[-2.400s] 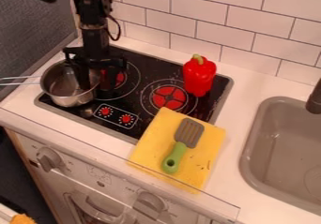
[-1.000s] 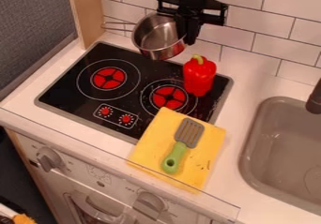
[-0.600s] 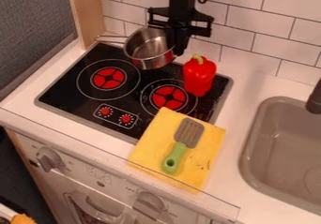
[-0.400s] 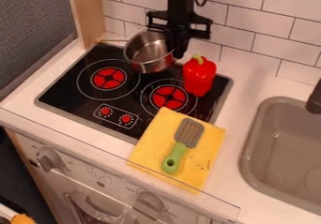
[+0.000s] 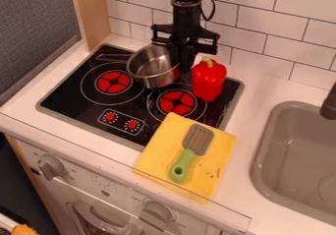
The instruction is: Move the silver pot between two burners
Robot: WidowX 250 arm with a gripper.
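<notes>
My tool (image 5: 179,67): pinched on the right-hand rim of the silver saucepan (image 5: 153,67), directly left of the red bell pepper (image 5: 209,80), which is the landmark here. Pepper is just beside my grip, upright, on the back right of the black glass cooktop (image 5: 69,94).

Change: over the last few frames I've brought the saucepan down and toward the front, from high behind the cooktop. Its long wire handle (image 5: 113,57), pointing away from the pepper, is now over the glass too. Meaning: carry mostly done, now the placing step. Pan is over the gap between the left burner (image 5: 113,82), well left of the pepper, and the right burner (image 5: 177,102), front-left of it, though a bit toward the back. Can't tell if the base touches glass.

Next, I'd say: ease slightly forward, settle it flat, let go. Risks: knocking the pepper when my tool opens, or the pan tipping on release.

Rest: yellow cloth (image 5: 160,153) in front of the pepper, green-handled slotted spatula (image 5: 187,160) on it; sink (image 5: 260,145) right of the pepper, set in the white surface (image 5: 269,89).
</notes>
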